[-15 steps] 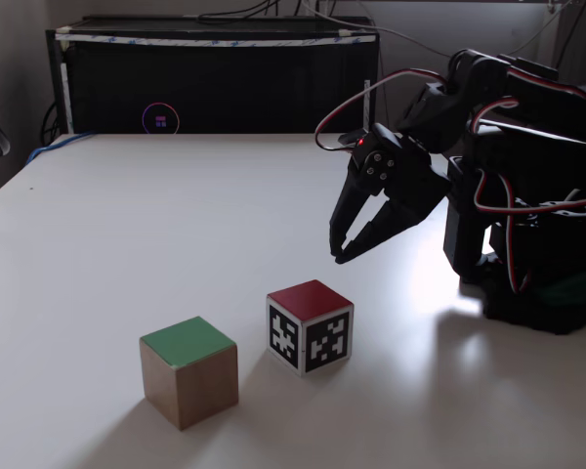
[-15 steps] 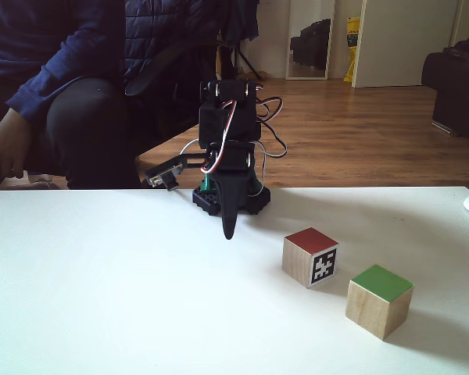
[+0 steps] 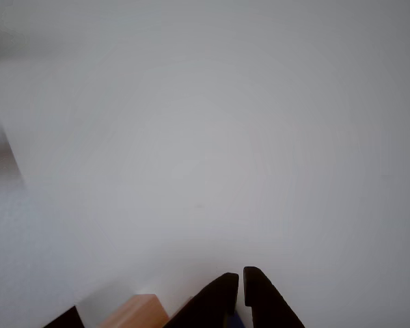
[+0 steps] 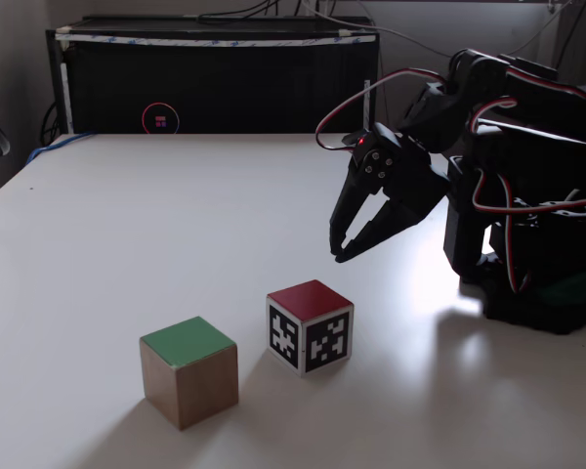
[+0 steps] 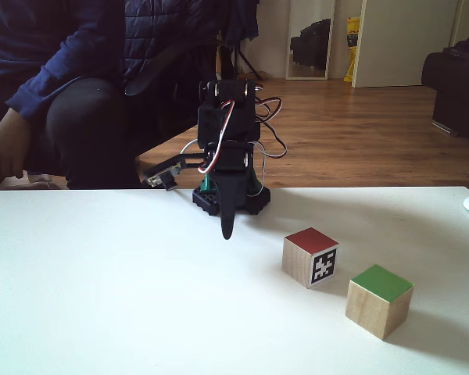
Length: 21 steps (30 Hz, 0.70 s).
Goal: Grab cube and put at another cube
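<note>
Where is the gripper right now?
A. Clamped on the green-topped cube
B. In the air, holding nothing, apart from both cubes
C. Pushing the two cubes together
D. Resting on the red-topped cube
B: in a fixed view the gripper hangs above the table, clear of the red-topped cube and the green-topped cube, with nothing between its fingers.

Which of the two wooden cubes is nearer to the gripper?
The red-topped cube, with black-and-white markers on its sides, is nearer to the gripper. The green-topped cube has plain wooden sides and sits beyond it.

Grainy wooden cube [image 4: 188,383], smooth matt table [image 4: 156,244]
</note>
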Tool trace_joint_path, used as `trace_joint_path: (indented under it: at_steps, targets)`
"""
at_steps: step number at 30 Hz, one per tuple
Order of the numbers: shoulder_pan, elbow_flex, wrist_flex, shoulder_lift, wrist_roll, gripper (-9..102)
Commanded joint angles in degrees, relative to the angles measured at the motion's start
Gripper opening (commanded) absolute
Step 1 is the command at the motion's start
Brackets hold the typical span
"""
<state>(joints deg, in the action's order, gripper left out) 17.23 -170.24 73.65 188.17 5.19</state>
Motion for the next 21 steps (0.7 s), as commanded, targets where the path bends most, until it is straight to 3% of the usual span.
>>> trace_joint_path:
  at_steps: [1, 17, 21]
  targets:
    - [0.18, 0.18, 0.26, 0.18, -0.26, 0]
    - [0.18, 0.26, -1.49, 0.18, 1.41, 2]
    - [-0.35, 7.38, 0.70, 0.26, 1.41, 3]
